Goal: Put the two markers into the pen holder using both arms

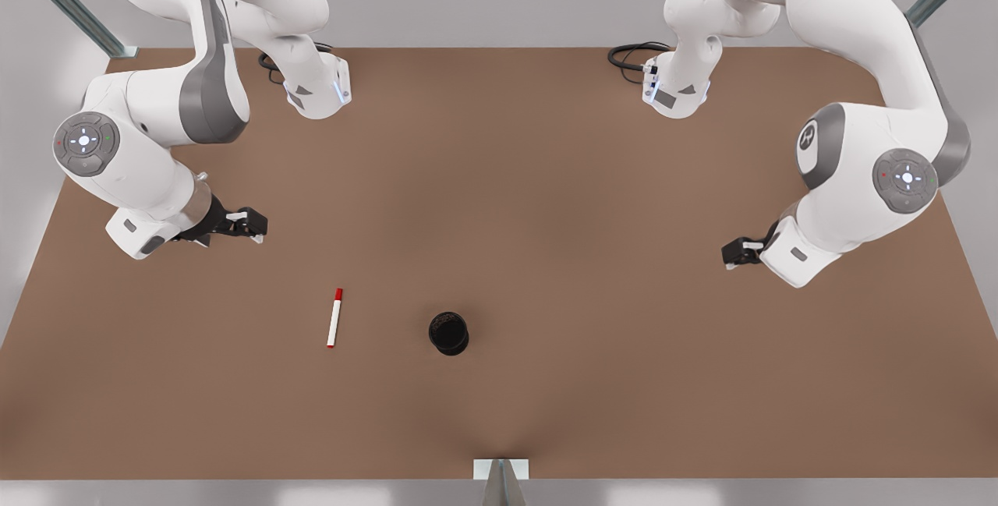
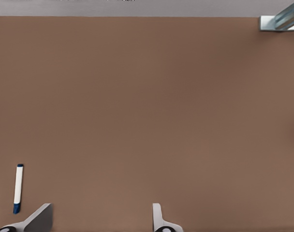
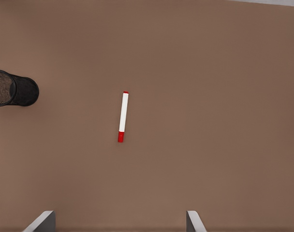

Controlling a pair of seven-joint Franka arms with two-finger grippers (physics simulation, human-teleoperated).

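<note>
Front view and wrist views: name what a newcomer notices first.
A red-capped marker lies flat on the brown table, apart from the black pen holder, at its front view's left. The open right claw hovers near it; the open left claw hovers by a blue-capped marker.

Pen holder cut by right wrist view's edge; arm tops cropped.
</note>
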